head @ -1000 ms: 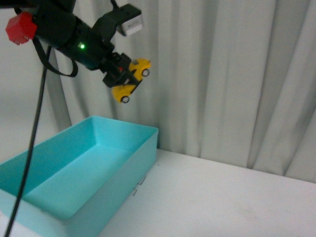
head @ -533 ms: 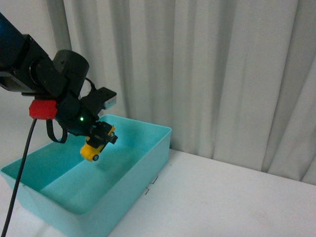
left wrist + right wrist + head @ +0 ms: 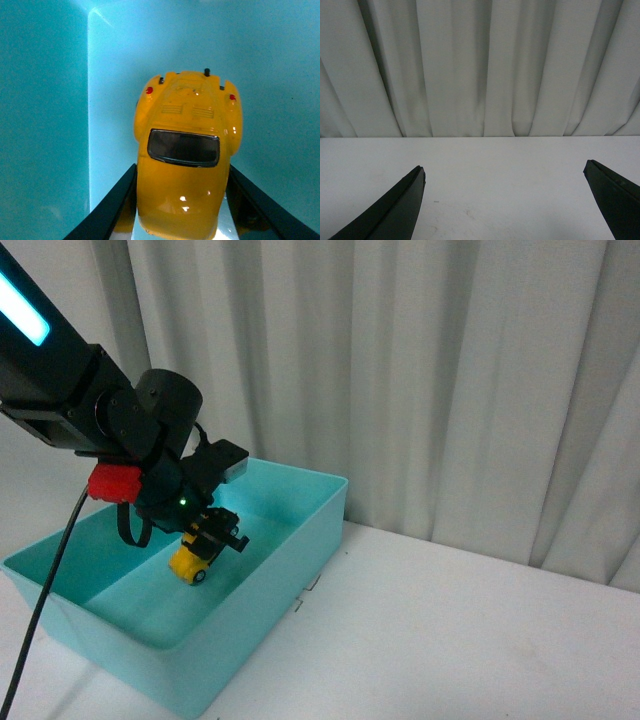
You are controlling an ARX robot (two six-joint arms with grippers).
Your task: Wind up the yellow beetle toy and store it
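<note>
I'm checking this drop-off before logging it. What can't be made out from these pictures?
1. Front view: whether the toy car rests on the bin floor or hangs just above; the left gripper covers its upper end.
2. Left wrist view: the car's near end and wheels, cut off by the lower edge and flanked by the fingers.
3. Right gripper: only two fingertips show in its wrist view; the front view misses it.

This looks like a robot test booth in a lab, not a home. A rectangular turquoise plastic bin (image 3: 250,630) stands on a bare white tabletop (image 3: 450,640). Behind the bin, a pleated pale grey curtain (image 3: 450,390) closes off the whole background. Over the bin leans a black robot arm (image 3: 60,380) with a glowing cyan light strip (image 3: 22,308), a red block (image 3: 115,483) and a black cable (image 3: 40,610) hanging across the bin's left end.
</note>
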